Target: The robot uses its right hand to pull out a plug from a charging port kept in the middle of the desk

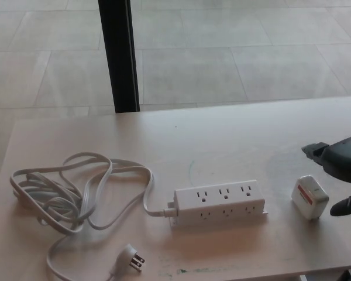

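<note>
Across most of the view runs a pale wooden desk (234, 134), its far edge slanting from the left toward the upper right and its near edge cut by the bottom of the picture. Beyond the far edge lies a tiled floor (222, 52), with a black post (119, 55) standing upright behind the desk's far left part.

On the left half of the desk, toward the near edge, a grey-white cord (76, 196) lies in loose loops. One end runs to the power strip (219, 202), which sits about midway along the desk, close to the near edge, its long side roughly parallel to that edge. All the sockets visible on its top and front faces are empty. The cord's other end finishes in a pronged plug (131, 257) lying flat near the near edge, left of the strip and apart from it.

At the right edge of the desk the robot's right hand (342, 170) comes in, black, only partly in view. Its fingers are spread and hold nothing; one fingertip (346, 206) hangs just right of the white charger plug (309, 197). That small white block, with a red mark on its face, rests on the desk, well apart from the strip's right end and free of the hand.
</note>
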You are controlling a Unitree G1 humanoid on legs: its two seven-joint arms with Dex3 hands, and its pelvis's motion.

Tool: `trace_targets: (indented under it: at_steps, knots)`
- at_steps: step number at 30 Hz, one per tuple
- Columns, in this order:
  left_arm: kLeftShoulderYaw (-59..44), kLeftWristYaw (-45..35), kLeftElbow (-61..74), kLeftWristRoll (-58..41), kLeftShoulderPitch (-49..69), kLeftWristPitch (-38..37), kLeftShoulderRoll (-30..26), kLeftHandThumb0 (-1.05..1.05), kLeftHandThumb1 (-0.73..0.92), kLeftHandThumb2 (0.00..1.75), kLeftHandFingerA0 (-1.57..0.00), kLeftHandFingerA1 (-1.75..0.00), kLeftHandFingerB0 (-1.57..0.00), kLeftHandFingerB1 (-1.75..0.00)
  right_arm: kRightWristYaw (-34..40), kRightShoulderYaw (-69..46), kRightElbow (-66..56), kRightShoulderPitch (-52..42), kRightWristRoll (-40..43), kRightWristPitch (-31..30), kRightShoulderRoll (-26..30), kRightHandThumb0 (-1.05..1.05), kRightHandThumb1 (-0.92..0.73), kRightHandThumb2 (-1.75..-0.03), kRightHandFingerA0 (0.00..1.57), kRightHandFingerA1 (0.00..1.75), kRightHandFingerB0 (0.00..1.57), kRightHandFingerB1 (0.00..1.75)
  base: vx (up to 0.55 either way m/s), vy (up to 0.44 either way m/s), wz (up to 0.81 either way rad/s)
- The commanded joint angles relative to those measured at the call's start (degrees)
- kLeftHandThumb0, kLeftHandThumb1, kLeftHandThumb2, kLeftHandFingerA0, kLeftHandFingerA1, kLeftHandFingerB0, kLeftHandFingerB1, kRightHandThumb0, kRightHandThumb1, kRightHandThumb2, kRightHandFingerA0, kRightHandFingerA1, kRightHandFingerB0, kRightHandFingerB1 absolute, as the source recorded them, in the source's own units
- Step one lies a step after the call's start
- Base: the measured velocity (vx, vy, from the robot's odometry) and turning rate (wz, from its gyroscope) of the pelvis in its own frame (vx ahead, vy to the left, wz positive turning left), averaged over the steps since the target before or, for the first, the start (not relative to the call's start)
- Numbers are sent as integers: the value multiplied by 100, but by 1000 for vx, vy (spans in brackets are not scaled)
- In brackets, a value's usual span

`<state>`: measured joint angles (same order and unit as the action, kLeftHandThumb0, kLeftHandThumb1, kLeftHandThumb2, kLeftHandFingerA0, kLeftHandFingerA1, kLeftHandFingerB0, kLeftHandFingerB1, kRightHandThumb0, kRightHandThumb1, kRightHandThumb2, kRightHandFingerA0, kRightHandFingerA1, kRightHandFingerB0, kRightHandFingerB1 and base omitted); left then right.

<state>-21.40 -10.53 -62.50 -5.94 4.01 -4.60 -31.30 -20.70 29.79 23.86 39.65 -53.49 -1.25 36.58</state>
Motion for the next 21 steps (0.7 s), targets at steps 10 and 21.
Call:
trace_targets:
  at_steps: [10,21]
  knots:
    - [-32,27,-271,-34,6,-202,-98,-89,92,88,-67,-57,-41,-45,-395,-3380,-162,-1235,2135,254,1734,-96,-53,-97,88,133,0,0,0,0,0]
    - [-116,-15,-285,-143,20,-142,-43,-92,82,95,-67,-63,-44,-51,762,-6677,1223,-4670,3181,1094,1435,-105,-67,-64,88,126,0,65,0,0,0]
